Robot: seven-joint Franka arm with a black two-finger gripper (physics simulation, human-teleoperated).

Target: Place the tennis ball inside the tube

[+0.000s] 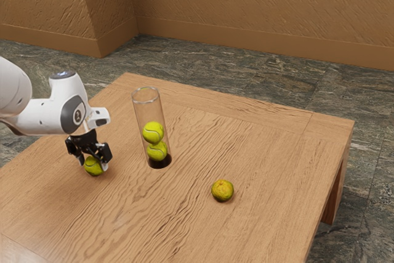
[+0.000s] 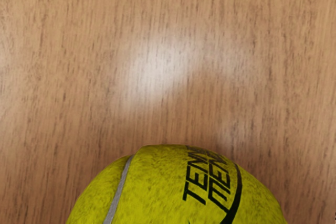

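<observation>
Ball [image 1: 93,167] directly under gripper [image 1: 93,164], upright tube [image 1: 148,111] toward exterior view's right; whether gripper holds ball, cannot tell.

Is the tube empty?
No, two tennis balls sit stacked inside the clear tube.

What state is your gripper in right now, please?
Gripper: down at a tennis ball; whether it is open or closed on the ball cannot be told.
</observation>
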